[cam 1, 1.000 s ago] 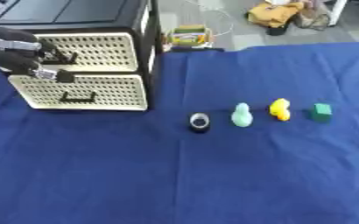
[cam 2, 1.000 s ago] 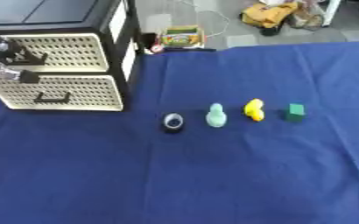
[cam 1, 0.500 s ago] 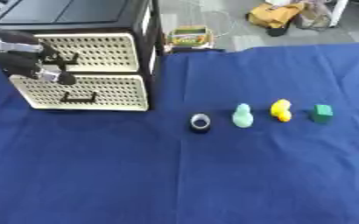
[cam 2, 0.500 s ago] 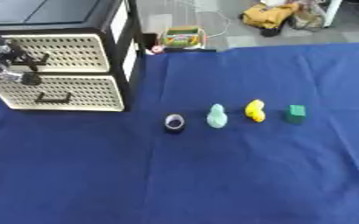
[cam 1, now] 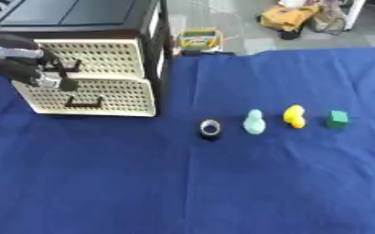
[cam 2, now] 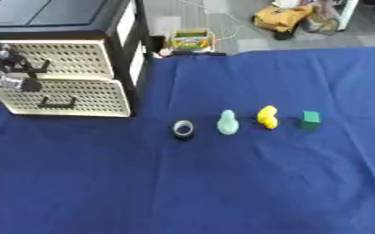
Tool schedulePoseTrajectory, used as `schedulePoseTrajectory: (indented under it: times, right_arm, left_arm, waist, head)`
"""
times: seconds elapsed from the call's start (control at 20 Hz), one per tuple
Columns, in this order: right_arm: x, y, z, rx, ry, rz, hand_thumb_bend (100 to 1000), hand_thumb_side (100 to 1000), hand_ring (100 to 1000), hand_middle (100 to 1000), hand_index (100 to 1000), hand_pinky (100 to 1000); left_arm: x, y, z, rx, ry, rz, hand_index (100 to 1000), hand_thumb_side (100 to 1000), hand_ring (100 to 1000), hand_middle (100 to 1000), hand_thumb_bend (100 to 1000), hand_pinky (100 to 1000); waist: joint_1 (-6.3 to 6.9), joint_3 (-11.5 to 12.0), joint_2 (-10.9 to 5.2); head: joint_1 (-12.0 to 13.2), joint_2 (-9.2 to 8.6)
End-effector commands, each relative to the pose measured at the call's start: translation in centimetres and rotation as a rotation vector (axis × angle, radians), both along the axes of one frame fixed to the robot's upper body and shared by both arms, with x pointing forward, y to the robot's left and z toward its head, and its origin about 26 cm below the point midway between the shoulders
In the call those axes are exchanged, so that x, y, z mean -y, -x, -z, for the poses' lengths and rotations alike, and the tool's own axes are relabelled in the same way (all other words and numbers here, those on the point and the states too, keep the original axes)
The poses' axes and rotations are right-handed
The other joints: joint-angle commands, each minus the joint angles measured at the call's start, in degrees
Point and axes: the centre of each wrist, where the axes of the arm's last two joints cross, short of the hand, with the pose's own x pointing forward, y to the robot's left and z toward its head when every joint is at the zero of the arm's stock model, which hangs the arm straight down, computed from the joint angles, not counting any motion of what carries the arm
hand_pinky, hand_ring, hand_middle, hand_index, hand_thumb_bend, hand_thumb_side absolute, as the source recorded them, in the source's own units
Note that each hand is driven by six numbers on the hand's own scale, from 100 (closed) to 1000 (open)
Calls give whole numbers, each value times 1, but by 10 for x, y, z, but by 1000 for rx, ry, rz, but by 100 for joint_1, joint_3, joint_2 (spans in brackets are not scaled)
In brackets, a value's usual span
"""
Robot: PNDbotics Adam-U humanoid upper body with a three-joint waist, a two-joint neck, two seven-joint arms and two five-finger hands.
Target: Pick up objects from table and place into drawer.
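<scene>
Hovering at the cream perforated upper drawer (cam 1: 91, 57) at ten o'clock, left hand (cam 1: 32, 69), fingers curled, grip unconfirmed; a slipped pull risks tipping the black cabinet (cam 1: 78, 13).

Two drawers (cam 1: 94, 75), one ring (cam 1: 211, 129), two ducks (cam 1: 254, 122), one cube (cam 1: 336, 119).

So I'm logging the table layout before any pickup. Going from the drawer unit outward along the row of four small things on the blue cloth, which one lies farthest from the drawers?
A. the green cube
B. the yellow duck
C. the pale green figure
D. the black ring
A: the green cube ends the row, beyond the yellow duck, pale green figure and black ring, opposite the drawer unit.
</scene>
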Motion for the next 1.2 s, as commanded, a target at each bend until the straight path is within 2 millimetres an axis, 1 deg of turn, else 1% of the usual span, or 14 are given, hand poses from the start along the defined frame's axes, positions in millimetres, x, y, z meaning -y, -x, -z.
schedulePoseTrajectory:
  times: [0.05,0.2,0.45,0.65,0.9,1.2]
  right_arm:
    - [1,4,-10,41,11,8,361,939,539,527,767,613]
    - [1,4,-10,42,9,9,360,942,540,528,767,614]
    - [2,4,-10,42,6,14,358,940,540,528,767,615]
    - [2,4,-10,43,3,14,355,941,541,529,767,615]
    - [2,4,-10,47,0,15,353,943,542,530,767,616]
    - [2,4,-10,49,-4,16,351,943,543,530,767,616]
  left_arm:
    - [-15,8,-7,-17,-57,-7,784,1000,100,100,580,100]
    - [-17,15,-9,-9,-55,-5,787,1000,100,100,549,100]
    - [-23,34,-14,9,-34,-21,786,1000,100,100,505,100]
    - [-21,46,-16,15,-29,-27,787,1000,100,100,507,100]
    - [-18,56,-13,10,-34,-25,796,1000,100,100,502,100]
    - [-9,67,-11,18,-72,-4,793,1000,100,100,525,100]
  waist:
    - [-51,28,-116]
    - [-64,51,-121]
    - [-77,104,-140]
    - [-88,142,-163]
    - [-109,147,-179]
    - [-119,149,-185]
  head:
    - [-3,-35]
    - [-5,-35]
    - [-31,-25]
    - [-39,-23]
    - [-39,-23]
    - [-32,-12]
